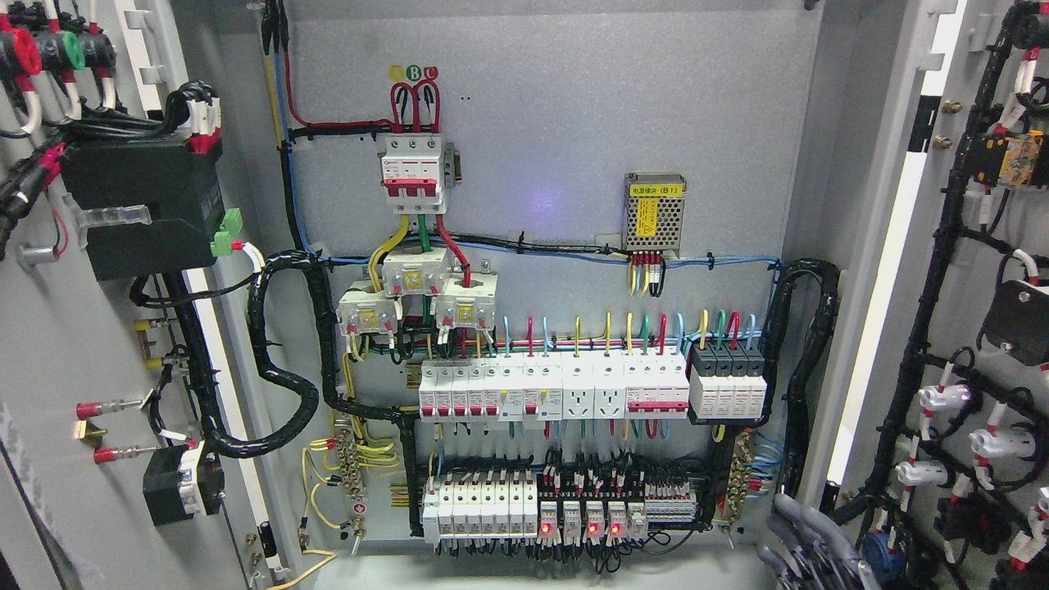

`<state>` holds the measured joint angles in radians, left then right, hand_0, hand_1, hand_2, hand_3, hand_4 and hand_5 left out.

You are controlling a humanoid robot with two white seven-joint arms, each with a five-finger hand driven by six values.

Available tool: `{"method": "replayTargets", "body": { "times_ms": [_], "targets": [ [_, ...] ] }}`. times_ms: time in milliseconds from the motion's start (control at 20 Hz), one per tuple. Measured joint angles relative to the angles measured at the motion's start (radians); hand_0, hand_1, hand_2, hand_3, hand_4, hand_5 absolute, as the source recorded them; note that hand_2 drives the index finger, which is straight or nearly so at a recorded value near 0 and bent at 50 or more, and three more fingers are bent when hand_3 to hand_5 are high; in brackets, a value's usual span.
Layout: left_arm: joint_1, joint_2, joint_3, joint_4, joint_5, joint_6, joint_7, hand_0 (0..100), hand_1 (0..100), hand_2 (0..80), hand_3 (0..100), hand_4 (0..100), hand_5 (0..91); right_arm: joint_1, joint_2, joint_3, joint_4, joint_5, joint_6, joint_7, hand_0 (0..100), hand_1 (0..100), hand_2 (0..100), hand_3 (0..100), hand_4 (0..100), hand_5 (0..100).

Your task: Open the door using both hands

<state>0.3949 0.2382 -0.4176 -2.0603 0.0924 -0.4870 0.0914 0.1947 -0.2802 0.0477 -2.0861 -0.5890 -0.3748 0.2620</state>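
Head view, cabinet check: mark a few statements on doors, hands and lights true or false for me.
1. The left door and the right door both stand open. True.
2. The left hand grips the left door. False: no left hand is in view.
3. Red lights glow in the bottom row. True.
4. The perforated power supply sits under the bottom row. False: it is high on the back panel, right of centre.
5. The right hand shows at lower right. True.

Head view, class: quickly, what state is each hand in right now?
Left hand: not in view.
Right hand: partly visible at lower right; open or closed cannot be told.
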Motion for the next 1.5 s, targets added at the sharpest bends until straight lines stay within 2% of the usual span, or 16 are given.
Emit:
{"method": "replayTargets", "body": {
  "times_ms": [450,1301,1501],
  "targets": [
    [-0.049,-0.026,0.060,-0.019,0.007,-0.010,0.002,0,0,0.0,0,0,0.0,0.028,-0.021,-0.082,-0.002,0.002,-0.026,0.000,19,0,0,0,0,0],
    [-0.062,-0.039,0.191,-0.031,0.112,-0.020,0.003,0,0,0.0,0,0,0.0,0.050,-0.034,-0.191,-0.003,0.003,-0.027,0.004,19,0,0,0,0,0],
    [-0.061,-0.037,0.216,-0.031,0.136,-0.021,0.003,0,0,0.0,0,0,0.0,0.071,-0.033,-0.215,-0.003,0.003,-0.056,0.000,19,0,0,0,0,0]
  ]
}}
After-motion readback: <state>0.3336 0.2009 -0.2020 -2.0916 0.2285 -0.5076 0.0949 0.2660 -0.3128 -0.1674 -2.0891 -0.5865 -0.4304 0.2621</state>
